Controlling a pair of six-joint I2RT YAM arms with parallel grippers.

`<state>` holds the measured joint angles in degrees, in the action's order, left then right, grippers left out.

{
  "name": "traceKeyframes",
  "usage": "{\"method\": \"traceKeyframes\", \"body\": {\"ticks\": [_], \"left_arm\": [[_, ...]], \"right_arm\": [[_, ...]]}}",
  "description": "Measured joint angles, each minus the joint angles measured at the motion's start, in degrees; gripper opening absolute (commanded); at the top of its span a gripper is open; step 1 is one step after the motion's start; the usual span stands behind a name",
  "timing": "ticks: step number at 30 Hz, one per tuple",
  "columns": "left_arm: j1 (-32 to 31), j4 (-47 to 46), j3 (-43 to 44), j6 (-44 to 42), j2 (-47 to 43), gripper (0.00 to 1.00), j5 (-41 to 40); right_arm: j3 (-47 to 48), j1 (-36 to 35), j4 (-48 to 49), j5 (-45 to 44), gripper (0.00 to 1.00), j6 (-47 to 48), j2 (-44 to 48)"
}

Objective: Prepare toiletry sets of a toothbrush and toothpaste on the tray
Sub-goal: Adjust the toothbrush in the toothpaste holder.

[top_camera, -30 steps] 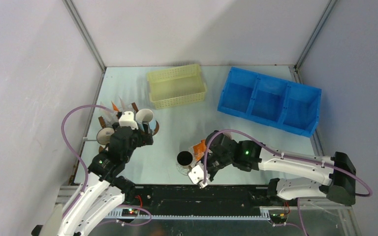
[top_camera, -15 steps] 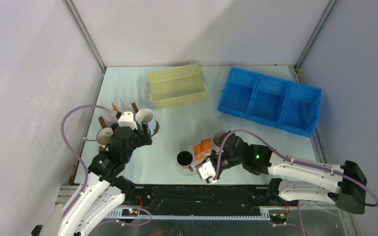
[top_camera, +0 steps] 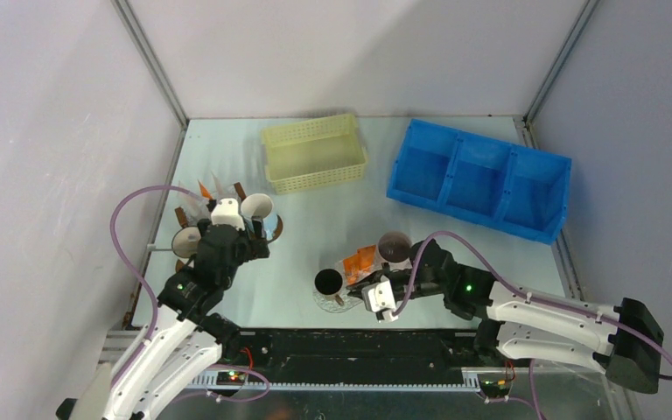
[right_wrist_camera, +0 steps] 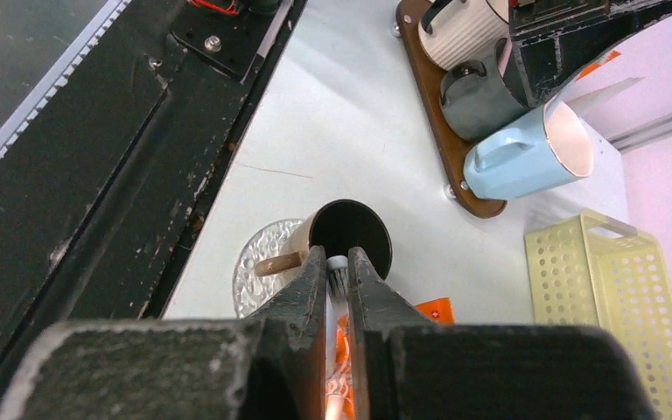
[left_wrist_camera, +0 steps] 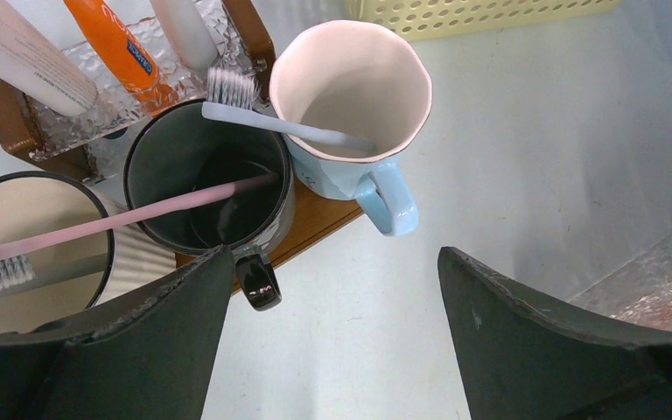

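Held toothbrush: here it is, the held toothbrush [right_wrist_camera: 337, 275], pale bristled head poking out between the fingers, right at the rim of the dark mug [right_wrist_camera: 350, 234]; its handle is hidden from the wrist view
Right gripper: the right gripper [right_wrist_camera: 337, 262] is clamped tight on that brush, fingers nearly together
Dark mug: upright on a clear textured coaster [right_wrist_camera: 254, 258] near the front edge of the table [top_camera: 297, 227], stubby brown handle toward the arms
Orange tubes: loose orange tubes [top_camera: 359, 261] lie just behind the right gripper, between the dark mug and a brown mug [top_camera: 394, 246]
Tray: the wooden tray [right_wrist_camera: 433, 122] sits well apart at the left side, three mugs on it
Sets on the tray: a pink toothbrush [left_wrist_camera: 122, 223] leans out of the black mug [left_wrist_camera: 276, 206], head over the ribbed mug [left_wrist_camera: 131, 262]; a white toothbrush [left_wrist_camera: 271, 122] lies across into the blue mug [left_wrist_camera: 376, 188]
Tubes there: an orange tube [left_wrist_camera: 114, 44] and white tubes [left_wrist_camera: 17, 61] stand in a glass holder [left_wrist_camera: 153, 86] behind the mugs
Left gripper: the left gripper [left_wrist_camera: 331, 262] hovers above the tray's edge, fingers spread wide, nothing in them
Far end: yellow basket [top_camera: 315, 153] and blue bin [top_camera: 477, 179] at the back
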<state>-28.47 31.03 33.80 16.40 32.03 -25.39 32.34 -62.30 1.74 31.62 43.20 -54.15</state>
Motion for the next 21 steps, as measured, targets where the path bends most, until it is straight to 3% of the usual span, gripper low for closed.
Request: {"method": "traceKeyframes", "body": {"ticks": [14, 21], "left_arm": [[0.0, 0.0, 0.0, 0.0, 0.2, 0.93, -0.6], [0.0, 0.0, 0.0, -0.2, 0.2, 0.93, -0.6]], "right_arm": [[-7.4, 0.2, 11.4, -3.2, 0.0, -5.6, 1.2], [-9.8, 0.2, 13.6, -5.4, 0.09, -7.4, 3.3]]}}
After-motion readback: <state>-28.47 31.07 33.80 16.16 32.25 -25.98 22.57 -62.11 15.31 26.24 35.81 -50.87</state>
